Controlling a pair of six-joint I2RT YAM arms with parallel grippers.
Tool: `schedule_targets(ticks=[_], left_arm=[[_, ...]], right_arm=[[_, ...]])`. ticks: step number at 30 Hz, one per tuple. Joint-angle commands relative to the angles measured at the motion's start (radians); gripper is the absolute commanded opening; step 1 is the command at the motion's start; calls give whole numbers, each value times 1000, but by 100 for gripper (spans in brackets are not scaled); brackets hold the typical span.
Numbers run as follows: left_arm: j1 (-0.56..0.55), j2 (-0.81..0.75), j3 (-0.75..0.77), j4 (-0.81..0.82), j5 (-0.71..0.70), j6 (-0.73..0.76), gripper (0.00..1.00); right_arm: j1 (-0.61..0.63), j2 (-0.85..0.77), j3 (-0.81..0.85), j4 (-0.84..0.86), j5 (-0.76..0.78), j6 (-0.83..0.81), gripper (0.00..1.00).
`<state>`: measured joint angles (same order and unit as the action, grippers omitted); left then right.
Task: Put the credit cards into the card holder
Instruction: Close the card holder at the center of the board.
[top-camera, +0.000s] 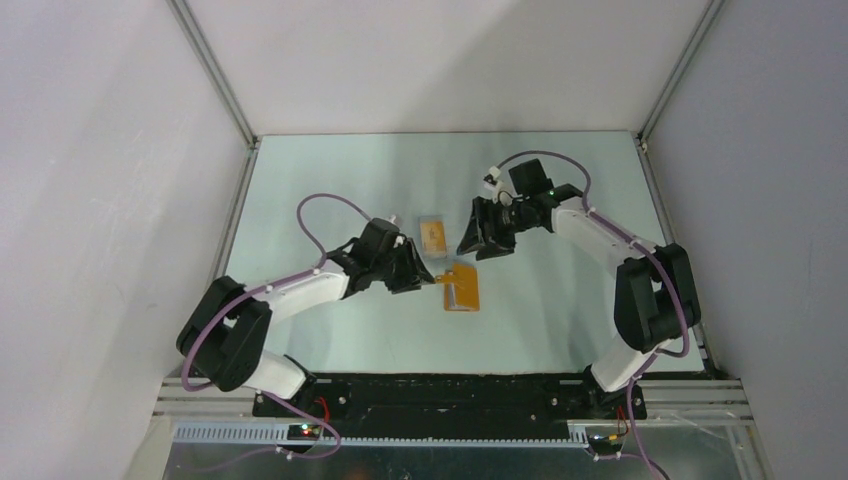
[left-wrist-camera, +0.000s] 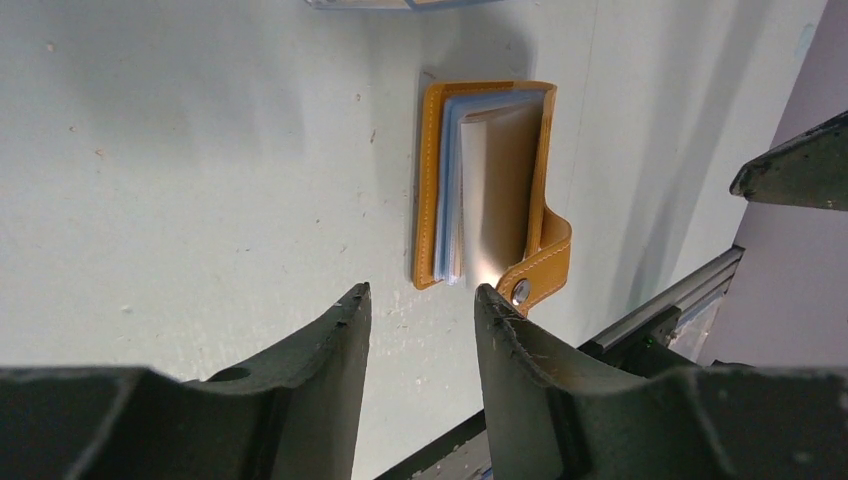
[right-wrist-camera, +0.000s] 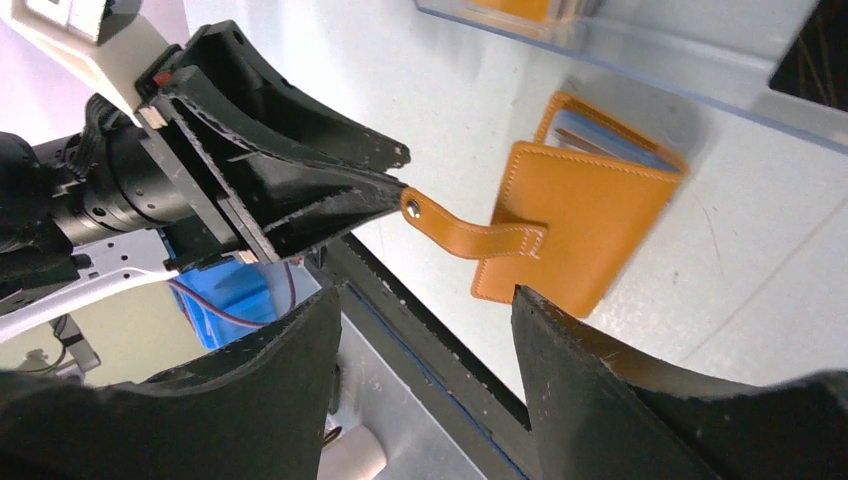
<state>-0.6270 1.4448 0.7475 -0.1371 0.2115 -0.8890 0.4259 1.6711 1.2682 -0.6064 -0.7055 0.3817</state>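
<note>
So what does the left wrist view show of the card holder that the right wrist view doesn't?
Left wrist only: the card holder ajar, clear, bluish plastic sleeves inside. Right wrist only: its plain outer cover, and the right gripper open and empty. Both: the strap, its snap end at a fingertip of the left gripper, whose jaws stand apart on nothing.

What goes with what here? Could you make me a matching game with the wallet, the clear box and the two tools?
1 wallet
2 clear box
3 left tool
4 right tool

A open, clear of the wallet
B orange, strap sticking out
C tip by the strap's stud
D see-through, orange middle

Pairs: 1-B, 2-D, 3-C, 4-A
</note>
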Motion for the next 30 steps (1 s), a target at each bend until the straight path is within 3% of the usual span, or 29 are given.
schedule_targets(ticks=[1, 7, 14, 30], left_arm=[[-22, -35, -7, 1, -10, 20, 47], [-77, -73, 20, -34, -82, 18, 45], [-107, -128, 56, -108, -139, 46, 45], [-148, 11, 203, -119, -103, 75, 45]], right_arm=[[-42, -48, -42, -4, -36, 0, 67], [-84, 3, -86, -67, 33, -43, 63], [-15, 141, -80, -64, 110, -47, 60], [92, 306, 25, -149, 344, -76, 56]])
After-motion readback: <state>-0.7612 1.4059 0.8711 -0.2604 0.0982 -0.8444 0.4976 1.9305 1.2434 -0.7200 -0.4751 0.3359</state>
